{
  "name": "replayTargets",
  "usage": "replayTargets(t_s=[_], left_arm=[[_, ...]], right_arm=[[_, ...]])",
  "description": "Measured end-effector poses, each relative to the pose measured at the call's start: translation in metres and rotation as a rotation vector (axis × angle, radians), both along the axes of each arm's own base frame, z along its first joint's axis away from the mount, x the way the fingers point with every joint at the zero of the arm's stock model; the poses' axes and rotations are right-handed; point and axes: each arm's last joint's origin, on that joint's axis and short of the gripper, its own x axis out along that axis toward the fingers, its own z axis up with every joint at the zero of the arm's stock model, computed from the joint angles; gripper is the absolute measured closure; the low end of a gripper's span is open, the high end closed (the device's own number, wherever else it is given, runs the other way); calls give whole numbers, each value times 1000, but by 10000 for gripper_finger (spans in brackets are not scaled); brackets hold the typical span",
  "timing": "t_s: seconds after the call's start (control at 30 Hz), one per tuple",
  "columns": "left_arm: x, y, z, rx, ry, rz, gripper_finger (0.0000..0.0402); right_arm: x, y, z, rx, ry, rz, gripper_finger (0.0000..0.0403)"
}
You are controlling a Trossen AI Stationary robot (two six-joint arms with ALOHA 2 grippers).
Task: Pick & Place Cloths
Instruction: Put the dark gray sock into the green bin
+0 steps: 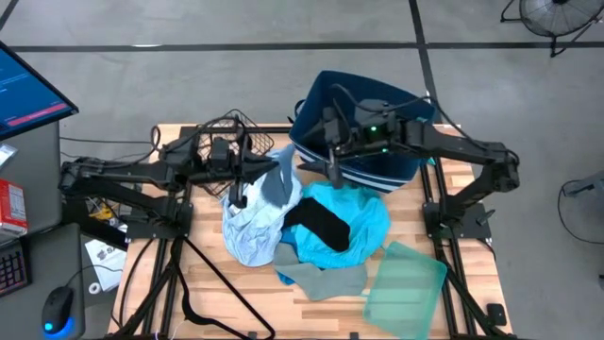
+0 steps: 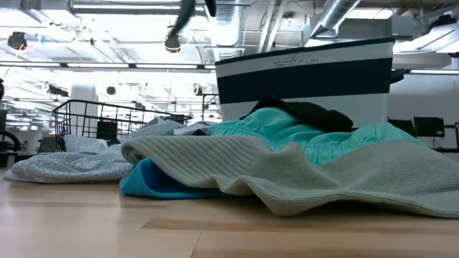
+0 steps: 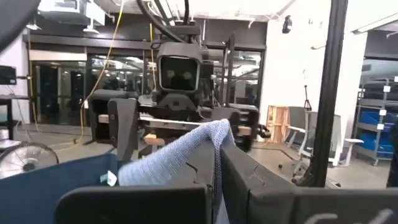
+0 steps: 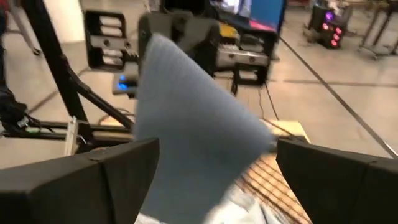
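1. My left gripper point(image 1: 276, 176) is pinched fully shut on a grey-blue cloth point(image 1: 279, 185), holding it lifted above the pile; in my left wrist view the fabric point(image 3: 186, 155) peaks up between my dark fingers.
2. My right gripper point(image 1: 332, 170) stands wide open and holds nothing. It faces the lifted cloth from about 3 o'clock, its two fingers point(image 4: 93, 180) standing apart on either side of the grey-blue fabric point(image 4: 186, 137) without closing on it.
3. The other cloths lie heaped mid-table: a pale blue-white cloth point(image 1: 250, 227) at 9 o'clock of the heap, a bright turquoise cloth point(image 1: 363, 222) at its centre with a small black cloth point(image 1: 319, 225) on top, and a grey cloth point(image 1: 316, 279) at 6 o'clock.
4. The navy fabric bin point(image 1: 354, 104) stands at 1 o'clock of the heap, under my right arm.
5. A translucent green tray point(image 1: 406, 288) lies at 5 o'clock, and a black wire basket point(image 1: 226, 132) at 11 o'clock.
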Motion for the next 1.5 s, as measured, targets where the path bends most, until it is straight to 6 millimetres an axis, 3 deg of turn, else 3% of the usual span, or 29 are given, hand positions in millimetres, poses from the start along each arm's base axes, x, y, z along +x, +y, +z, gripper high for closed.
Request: replayTargets(t_s=[0.27, 0.57, 0.83, 1.23, 1.5], left_arm=[[2, -1, 0, 5, 4, -24, 401], [2, 2, 0, 69, 5, 54, 401], [12, 9, -8, 78, 37, 49, 401], [16, 10, -8, 78, 6, 56, 401], [18, 9, -8, 80, -4, 36, 401]], right_arm=[[33, -1, -13, 18, -92, 118, 85], [60, 1, -43, 142, -15, 159, 85], [55, 8, -34, 219, -55, 351, 85], [48, 2, -25, 245, -75, 293, 90], [48, -3, -26, 238, -71, 229, 135]])
